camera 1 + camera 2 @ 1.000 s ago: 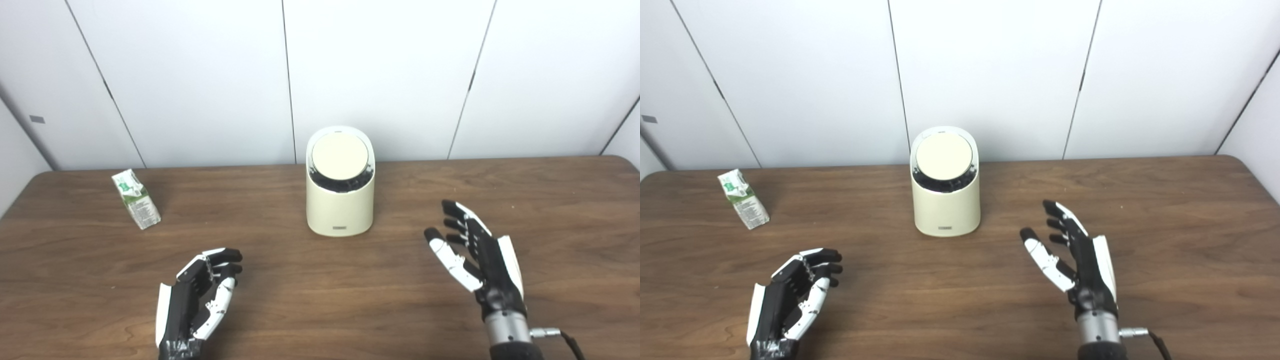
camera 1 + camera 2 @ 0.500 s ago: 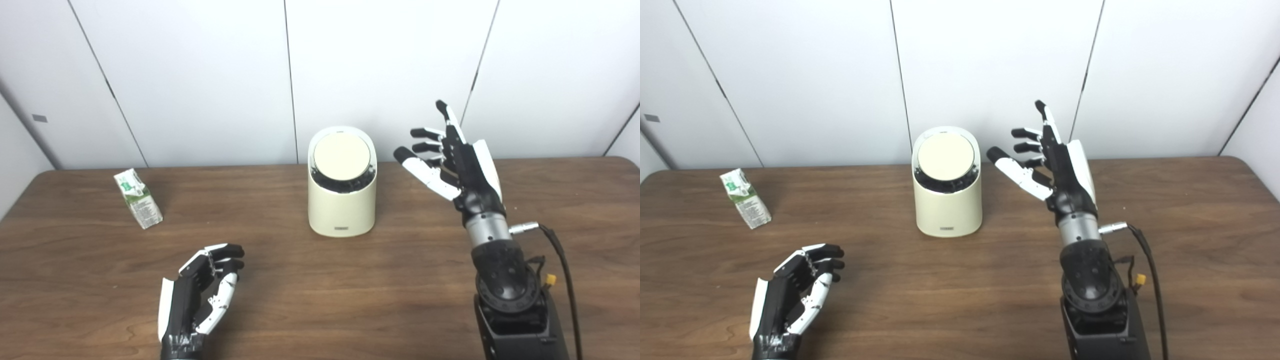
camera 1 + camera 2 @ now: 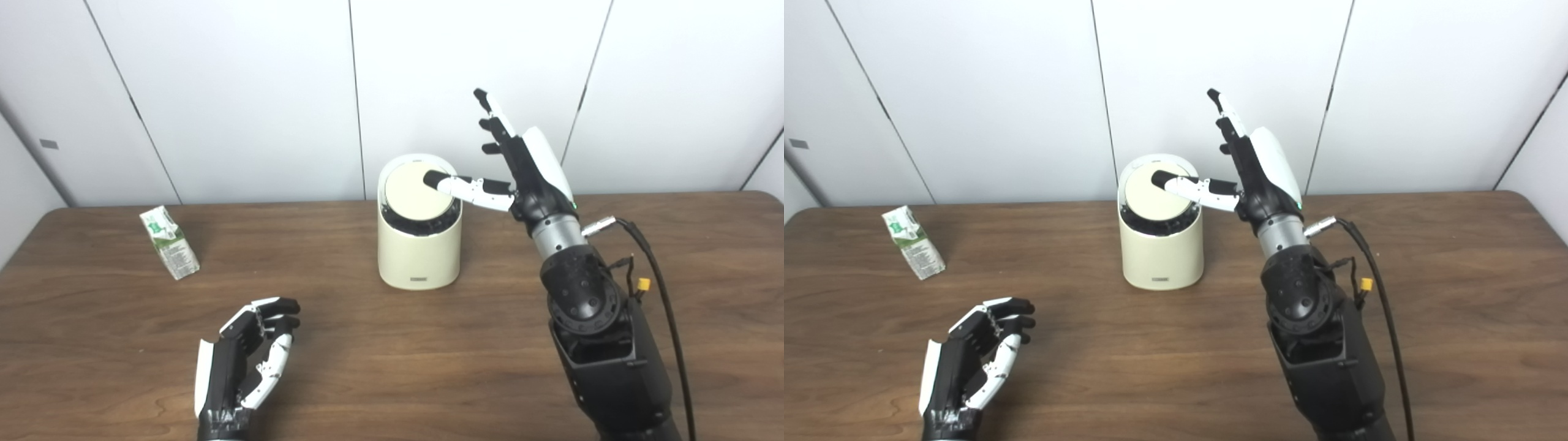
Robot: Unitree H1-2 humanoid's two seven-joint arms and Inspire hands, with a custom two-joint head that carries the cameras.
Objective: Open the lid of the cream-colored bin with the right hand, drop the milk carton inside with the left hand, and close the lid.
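The milk carton [image 3: 169, 242] stands tilted near the table's [image 3: 92, 318] far left edge, with bare wood all round it. Nearer the front edge the left hand [image 3: 242, 365] hovers empty, its fingers loosely curled but apart. The cream-colored bin [image 3: 419, 245] sits mid-table toward the back edge, its round lid [image 3: 415, 191] down. The right hand [image 3: 520, 165] is raised just right of the bin, fingers spread upward, thumb [image 3: 465, 185] reaching over the lid's upper right; contact is unclear
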